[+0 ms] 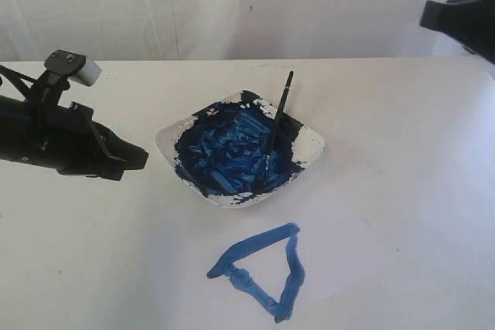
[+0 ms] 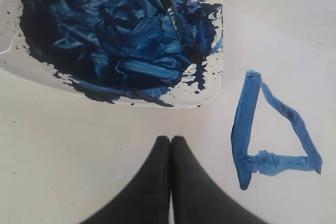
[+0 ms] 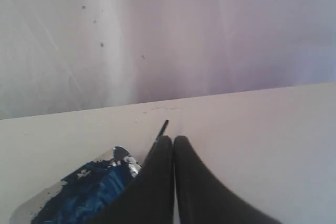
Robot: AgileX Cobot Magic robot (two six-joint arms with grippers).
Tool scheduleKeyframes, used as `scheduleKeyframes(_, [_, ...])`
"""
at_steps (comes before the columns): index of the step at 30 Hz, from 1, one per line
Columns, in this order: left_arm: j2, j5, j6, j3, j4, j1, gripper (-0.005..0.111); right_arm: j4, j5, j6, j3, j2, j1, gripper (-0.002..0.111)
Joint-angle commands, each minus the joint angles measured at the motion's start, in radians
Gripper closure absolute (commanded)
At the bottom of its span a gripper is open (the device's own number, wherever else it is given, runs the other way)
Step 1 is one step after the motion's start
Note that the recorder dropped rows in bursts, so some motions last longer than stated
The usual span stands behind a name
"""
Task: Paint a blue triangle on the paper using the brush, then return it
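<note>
- Brush (image 1: pixel 276 125): lies in the white dish (image 1: pixel 312 143), bristle end down in the dark-blue paint, handle leaning over the far rim.
- Blue triangle (image 1: pixel 295 268): rough outline on the paper (image 1: pixel 363 260), in front of the dish and apart from it.
- Left pincer (image 2: pixel 170 140): tips pressed together, empty, above the worktop (image 1: pixel 402 106) left of the dish.
- Right pincer (image 3: pixel 174 139): pressed together, nothing pinched, raised at far right, clear of the brush.
</note>
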Motion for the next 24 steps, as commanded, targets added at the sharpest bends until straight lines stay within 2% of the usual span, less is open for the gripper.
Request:
scheduleKeyframes(1, [-0.009,0.013,0.0,0.005,-0.02,-0.001,0.107,-0.019,0.148,-0.028,0.107,-0.169,-0.006,0.108])
scheduleKeyframes(7, [-0.009,0.013,0.0,0.005,-0.02,-0.001,0.107,-0.019,0.167,-0.152,0.267,-0.369,-0.006,0.108])
scheduleKeyframes(11, [-0.009,0.013,0.0,0.005,-0.02,-0.001,0.107,-0.019,0.155,-0.165,0.333,-0.476,-0.006,0.108])
scheduleKeyframes(15, [-0.009,0.013,0.0,0.005,-0.02,-0.001,0.107,-0.01,0.126,-0.161,0.354,-0.543,-0.006,0.108])
scheduleKeyframes(24, [-0.009,0.013,0.0,0.005,-0.02,-0.001,0.107,0.012,0.192,-0.161,0.359,-0.591,-0.006,0.108])
